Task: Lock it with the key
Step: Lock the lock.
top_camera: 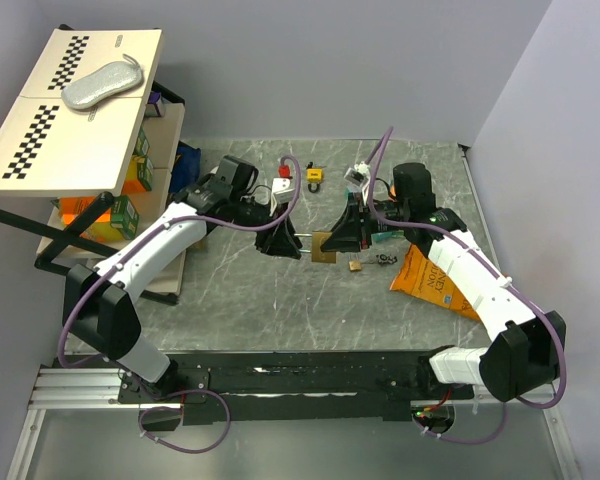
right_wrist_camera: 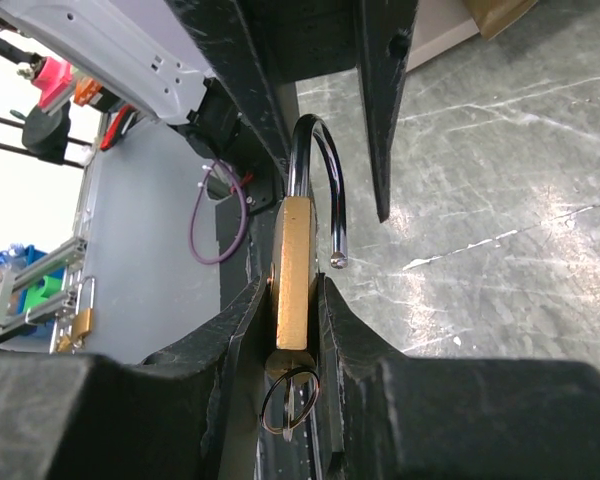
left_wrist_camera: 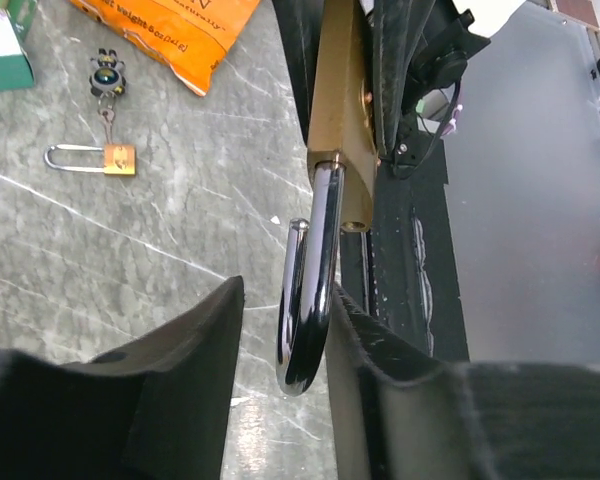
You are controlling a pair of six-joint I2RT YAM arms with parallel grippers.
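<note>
Two claws, one padlock (right_wrist_camera: pixel 293 240)
The right gripper (right_wrist_camera: pixel 292 290) clamped its body; the left gripper (left_wrist_camera: pixel 288 300) stood parted around the shackle (left_wrist_camera: pixel 322 230).

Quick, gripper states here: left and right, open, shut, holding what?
Left gripper: open, loosely around the shackle, gap on one side.
Right gripper: shut on the padlock body.

Robotics lab cell is showing here: plain grey walls (top_camera: pixel 330 60) are boxing in a marble-pattern table (top_camera: pixel 280 300), and two arms (top_camera: pixel 150 250) are sitting bolted to an aluminium rail (top_camera: pixel 80 385) with purple cables (top_camera: pixel 195 430) trailing off it. A checkerboard calibration board (top_camera: pixel 75 105) is lying over a shelf at left, with cartons (top_camera: pixel 130 215) sitting under it.
</note>
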